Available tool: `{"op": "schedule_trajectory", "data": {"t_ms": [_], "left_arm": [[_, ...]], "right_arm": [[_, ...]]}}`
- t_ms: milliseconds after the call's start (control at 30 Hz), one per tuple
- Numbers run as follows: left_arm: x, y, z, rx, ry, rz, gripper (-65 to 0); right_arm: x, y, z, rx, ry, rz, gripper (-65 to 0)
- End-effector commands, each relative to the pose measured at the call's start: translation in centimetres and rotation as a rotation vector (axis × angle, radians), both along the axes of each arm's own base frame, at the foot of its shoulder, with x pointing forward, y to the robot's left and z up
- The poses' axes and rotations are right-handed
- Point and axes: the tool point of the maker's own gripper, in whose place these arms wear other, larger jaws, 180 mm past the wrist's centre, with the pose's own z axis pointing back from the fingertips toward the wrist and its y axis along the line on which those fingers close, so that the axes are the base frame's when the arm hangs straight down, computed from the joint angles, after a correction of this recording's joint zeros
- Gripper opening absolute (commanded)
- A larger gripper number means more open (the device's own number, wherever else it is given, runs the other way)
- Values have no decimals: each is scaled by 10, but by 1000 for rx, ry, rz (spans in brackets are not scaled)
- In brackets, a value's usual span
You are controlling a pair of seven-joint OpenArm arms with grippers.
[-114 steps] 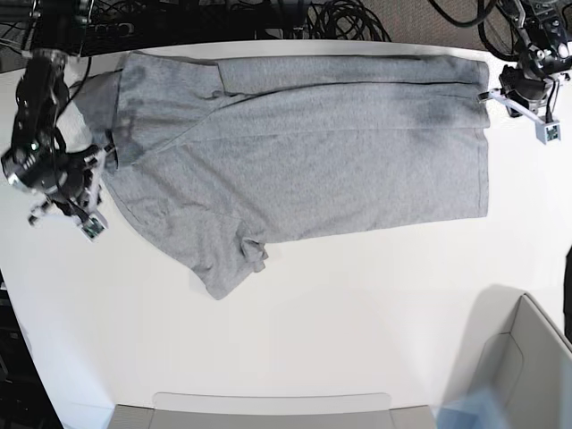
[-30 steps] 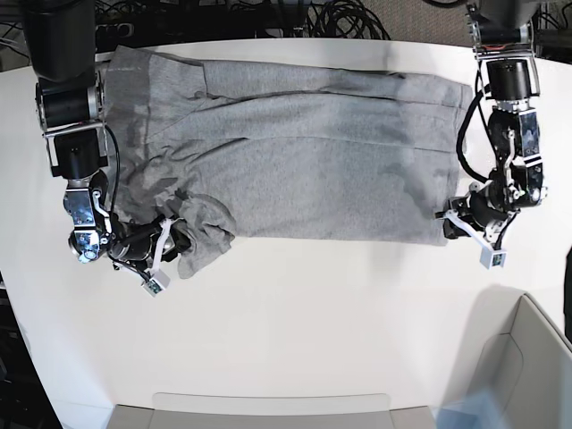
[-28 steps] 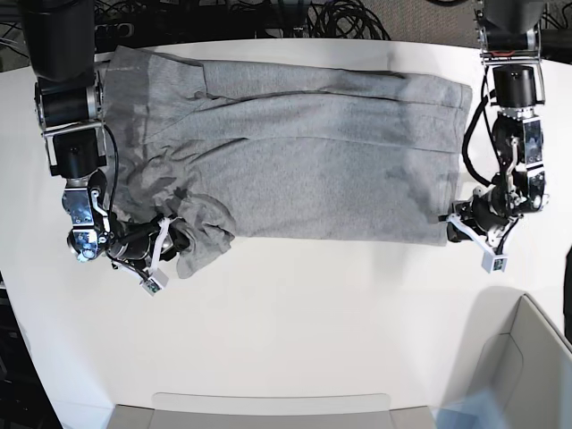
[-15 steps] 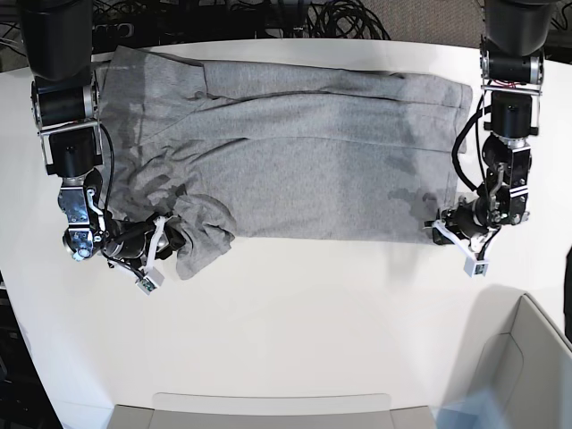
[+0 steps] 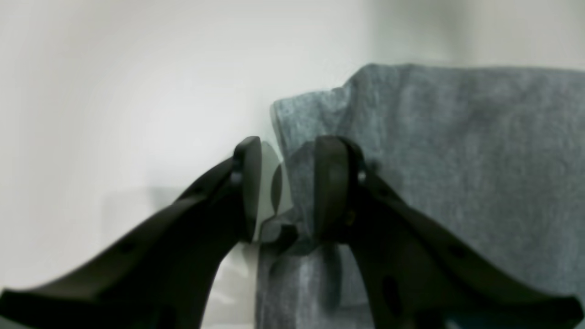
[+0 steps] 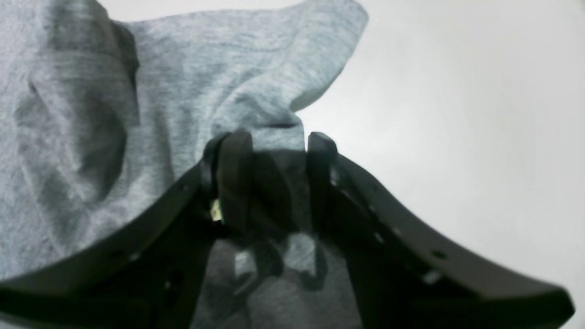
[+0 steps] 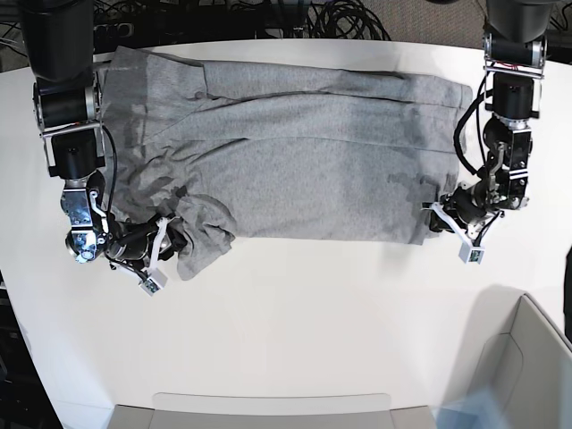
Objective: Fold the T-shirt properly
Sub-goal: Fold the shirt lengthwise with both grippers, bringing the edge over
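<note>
The heather-grey T-shirt (image 7: 304, 161) lies spread plain side up across the far half of the white table (image 7: 313, 304), with no lettering showing. Its near left sleeve (image 7: 207, 228) is bunched into a lump. My right gripper (image 7: 174, 239) is at that lump, and in the right wrist view (image 6: 276, 178) its jaws are part open around a fold of the cloth (image 6: 205, 82). My left gripper (image 7: 440, 217) is at the shirt's near right hem corner. In the left wrist view (image 5: 288, 183) its jaws stand narrow with the cloth edge (image 5: 457, 160) between them.
A grey bin (image 7: 527, 357) stands at the near right corner. A flat grey tray edge (image 7: 268, 407) runs along the front. Black cables (image 7: 340, 18) lie behind the table's far edge.
My left gripper has come down onto the near right hem corner, which has wrinkled a little. My right gripper stays on the bunched sleeve.
</note>
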Motion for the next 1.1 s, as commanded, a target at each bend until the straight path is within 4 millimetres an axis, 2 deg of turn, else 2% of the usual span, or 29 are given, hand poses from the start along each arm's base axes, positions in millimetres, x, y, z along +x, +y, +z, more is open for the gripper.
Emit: {"op": "schedule_trajectory", "data": {"t_ms": [0, 67, 133, 200, 267, 400, 600, 733, 867, 967, 1067], "left_arm": [[-2, 5, 0, 14, 24, -4, -452], [-2, 5, 1, 13, 21, -2, -485], [0, 6, 2, 12, 6, 0, -547], [5, 7, 5, 9, -24, 10, -643], [6, 12, 2, 4, -36, 29, -650], [7, 18, -2, -3, -59, 59, -650], [23, 47, 24, -79, -176, 220, -650], [24, 55, 30, -88, -194, 252, -650], [26, 56, 34, -82, -205, 246, -650], [36, 50, 53, -74, -258, 215, -650], [36, 43, 61, -63, -248, 182, -650]], "right_arm": [[-3, -6, -3, -55, 30, 21, -440], [-3, 1, -4, -49, 30, 31, -450], [-2, 3, -3, -46, 29, 34, -495], [-2, 8, -4, -40, 28, 38, -575], [0, 11, -1, -32, 22, 38, -650], [9, 11, 8, -33, 1, 38, -650], [31, 23, 37, -6, -100, 60, -650], [37, 27, 48, -4, -137, 74, -650], [45, 29, 64, -6, -185, 89, -650], [49, 34, 76, -4, -220, 102, -650], [58, 25, 95, 29, -269, 48, -650]]}}
